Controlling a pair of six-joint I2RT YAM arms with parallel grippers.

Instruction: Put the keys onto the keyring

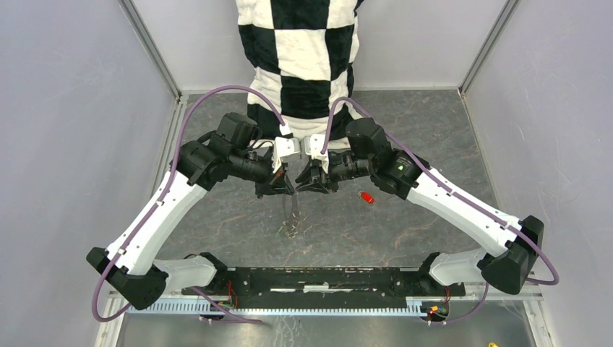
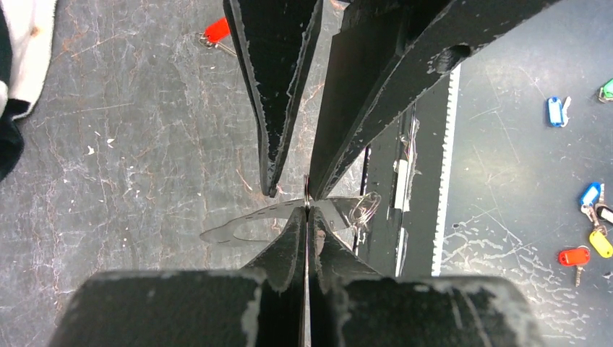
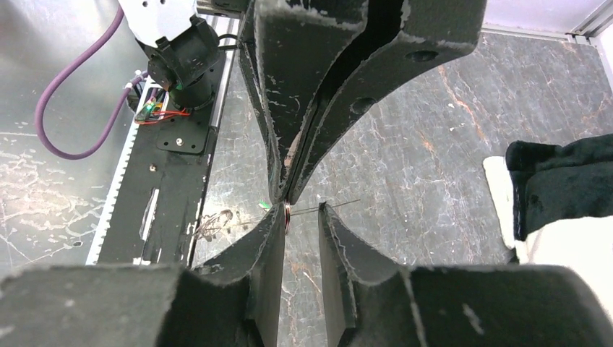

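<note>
My left gripper is shut on the thin wire of the keyring, held above the middle of the table. The wire's coiled end shows beside its tips. My right gripper faces it tip to tip, jaws open, with the wire running across the gap and a small metal ring at its left fingertip. A bit of the green key shows behind the tips; whether it hangs on the wire is unclear. The red key lies on the table, right of the grippers.
A black-and-white checkered cloth lies at the back centre. A black rail runs along the near edge. Several spare coloured key tags lie on the metal surface beyond the rail. Grey walls close both sides.
</note>
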